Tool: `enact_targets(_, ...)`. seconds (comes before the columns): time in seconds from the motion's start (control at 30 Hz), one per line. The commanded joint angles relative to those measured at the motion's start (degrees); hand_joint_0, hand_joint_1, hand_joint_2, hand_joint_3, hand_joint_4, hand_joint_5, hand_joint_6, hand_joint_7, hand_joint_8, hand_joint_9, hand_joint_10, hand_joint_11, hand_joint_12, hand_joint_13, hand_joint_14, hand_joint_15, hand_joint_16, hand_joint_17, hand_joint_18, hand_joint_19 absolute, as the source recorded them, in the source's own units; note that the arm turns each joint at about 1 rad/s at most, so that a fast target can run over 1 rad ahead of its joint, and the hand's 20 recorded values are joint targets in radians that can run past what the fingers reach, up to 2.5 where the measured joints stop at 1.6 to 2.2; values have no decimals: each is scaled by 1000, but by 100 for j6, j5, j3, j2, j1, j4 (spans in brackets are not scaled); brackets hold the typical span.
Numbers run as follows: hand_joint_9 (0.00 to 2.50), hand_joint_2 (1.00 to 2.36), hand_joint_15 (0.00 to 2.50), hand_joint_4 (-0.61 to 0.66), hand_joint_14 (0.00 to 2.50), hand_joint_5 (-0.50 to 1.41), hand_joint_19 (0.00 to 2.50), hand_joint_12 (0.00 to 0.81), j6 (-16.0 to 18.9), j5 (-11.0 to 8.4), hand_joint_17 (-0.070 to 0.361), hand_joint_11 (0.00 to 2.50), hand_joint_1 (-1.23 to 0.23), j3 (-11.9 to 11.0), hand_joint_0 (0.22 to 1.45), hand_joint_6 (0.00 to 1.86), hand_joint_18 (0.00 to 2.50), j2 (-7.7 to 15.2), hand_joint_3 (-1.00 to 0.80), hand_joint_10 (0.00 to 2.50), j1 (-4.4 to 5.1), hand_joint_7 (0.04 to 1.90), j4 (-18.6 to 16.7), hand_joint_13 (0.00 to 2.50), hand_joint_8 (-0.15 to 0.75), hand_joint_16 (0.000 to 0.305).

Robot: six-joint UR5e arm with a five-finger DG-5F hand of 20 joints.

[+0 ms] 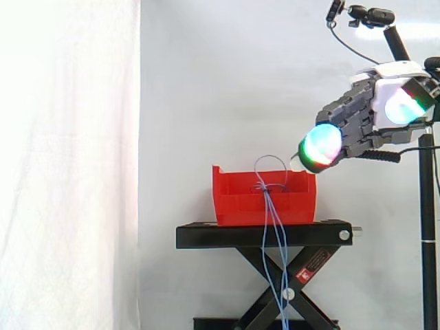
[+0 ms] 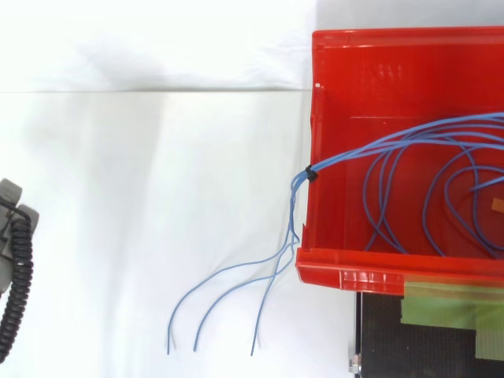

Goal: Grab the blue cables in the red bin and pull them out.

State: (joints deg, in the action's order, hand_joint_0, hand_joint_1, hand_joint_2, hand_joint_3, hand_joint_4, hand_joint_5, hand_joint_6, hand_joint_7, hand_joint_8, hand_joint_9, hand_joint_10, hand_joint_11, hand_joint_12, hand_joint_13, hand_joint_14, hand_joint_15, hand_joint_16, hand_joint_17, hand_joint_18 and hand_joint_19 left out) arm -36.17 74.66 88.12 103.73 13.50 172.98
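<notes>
Looking first at the side view, I see the thin blue cables [image 1: 268, 213]. Several strands hang down over the front wall of the red plastic bin [image 1: 237, 201]. They run on past the black scissor stand [image 1: 265, 234] down to the lower edge of the view. One loop of them stands up above the rim of the bin.

From the top camera I see more of these cables lying in wide curves on the floor of the bin. A small black tie [image 2: 309, 175] binds them together just at one side wall. From there the loose ends go over this wall and spread out outside of the bin. The bin itself sits on the flat top plate of the stand.

Higher up, at the right side of the side view, the grey robot hand [image 1: 357, 120] hangs in the air in front of the bin and off to its side, well apart from the cables. Its fingers are stretched out and point down toward the bin. The front fingertip pad [image 1: 321, 146] glows green, cyan and red. The fingers hold nothing. At the left of the side view stands the white curtain [image 1: 69, 165].
</notes>
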Motion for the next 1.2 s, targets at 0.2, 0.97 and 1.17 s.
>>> enact_targets(0.2,489,1000,143,257,5,760,189,371,-3410,4,133,208,-1052,-207,759,183,161,-1,-1000,7,48,766,-810,274,271,59)
enact_targets(0.97,489,1000,145,245,5,803,191,365,-6249,1261,128,211,-1083,-216,775,41,188,746,-1000,7,162,807,-1188,274,262,57)
enact_targets(1.17,487,1000,144,264,5,821,202,368,-6530,1147,130,204,-1045,-480,748,0,183,1422,-1000,7,180,813,-1153,270,266,58)
